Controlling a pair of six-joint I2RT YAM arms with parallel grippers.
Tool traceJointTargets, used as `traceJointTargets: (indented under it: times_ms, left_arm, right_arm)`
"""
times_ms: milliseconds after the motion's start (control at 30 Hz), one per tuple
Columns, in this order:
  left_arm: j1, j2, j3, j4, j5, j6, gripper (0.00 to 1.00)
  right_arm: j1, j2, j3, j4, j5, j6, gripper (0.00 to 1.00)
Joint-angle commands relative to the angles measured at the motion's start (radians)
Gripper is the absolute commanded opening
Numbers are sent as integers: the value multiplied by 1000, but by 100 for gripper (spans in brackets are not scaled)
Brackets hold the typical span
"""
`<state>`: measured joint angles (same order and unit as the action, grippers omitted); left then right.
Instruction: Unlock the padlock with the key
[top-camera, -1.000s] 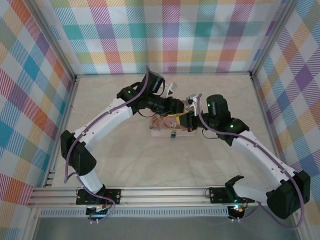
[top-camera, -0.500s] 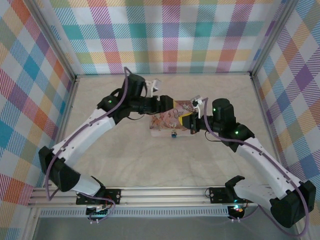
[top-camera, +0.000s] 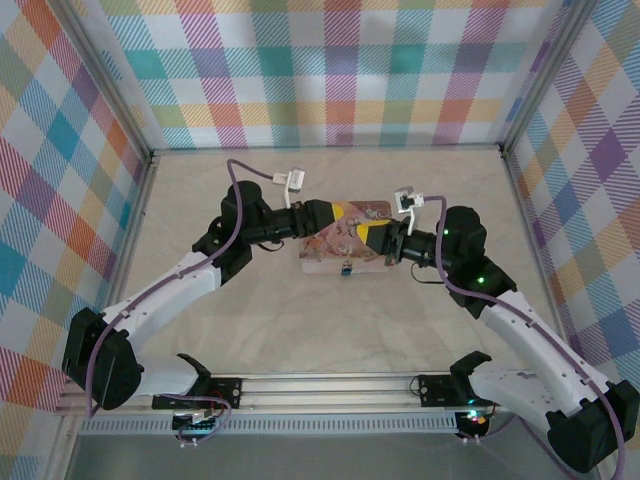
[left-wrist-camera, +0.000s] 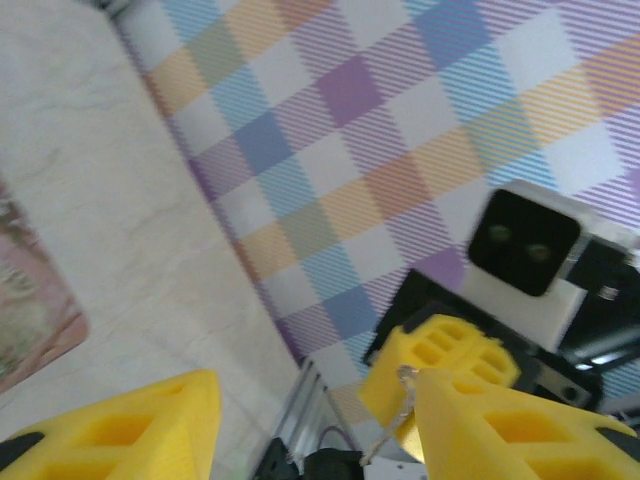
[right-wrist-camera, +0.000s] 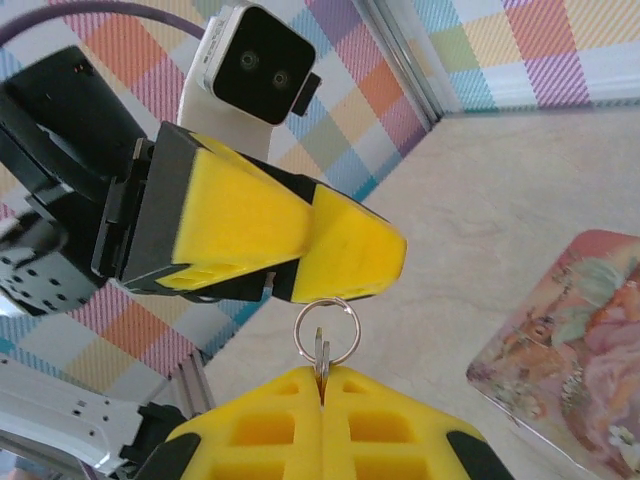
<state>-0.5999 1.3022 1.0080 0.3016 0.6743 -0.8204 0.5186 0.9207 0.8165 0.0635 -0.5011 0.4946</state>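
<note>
Tin (top-camera: 325, 250) on table (top-camera: 420, 190), central; padlock (top-camera: 347, 268) apparently against middle of tin's near edge.

White arm shells (top-camera: 160, 290), black joints (top-camera: 98, 362), purple cables (right-wrist-camera: 90, 8); yellow end effector fingers (right-wrist-camera: 250, 225), white wrist cameras (right-wrist-camera: 255, 62)

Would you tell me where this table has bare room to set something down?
Free: the beige tabletop between the pink floral tin and the near aluminium rail, and the strip behind the tin to the plaid back wall. Crowded: above the tin, where the left gripper and right gripper sit close.
</note>
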Motion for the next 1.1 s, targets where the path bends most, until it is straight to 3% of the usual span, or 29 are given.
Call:
traceJointTargets:
  times_ms: [0, 200, 433, 533, 600, 633, 700, 933, 1067]
  left_arm:
    - [-13, -26, -8, 207, 87, -23, 52]
    - [-47, -7, 26, 197, 142, 13, 41]
    - [-56, -21, 38, 128, 135, 61, 33]
    - [-57, -27, 37, 122, 135, 67, 25]
    - [-57, -30, 39, 98, 129, 82, 27]
    - [-57, -30, 41, 81, 121, 91, 36]
    - [-57, -30, 40, 78, 119, 96, 38]
    - [-57, -39, 38, 97, 123, 89, 23]
    - [-56, -48, 38, 98, 117, 88, 21]
  right_arm:
    - [4, -13, -17, 116, -41, 77, 0]
    - [4, -13, -21, 173, -46, 127, 0]
    - [4, -14, -19, 201, -49, 150, 0]
    - [4, -13, -21, 206, -49, 155, 0]
    - [4, -13, -26, 222, -51, 165, 0]
    - [4, -13, -30, 230, -54, 171, 0]
    - [4, -13, -32, 238, -55, 176, 0]
    - [3, -13, -34, 229, -55, 171, 0]
    - [4, -15, -43, 229, -58, 170, 0]
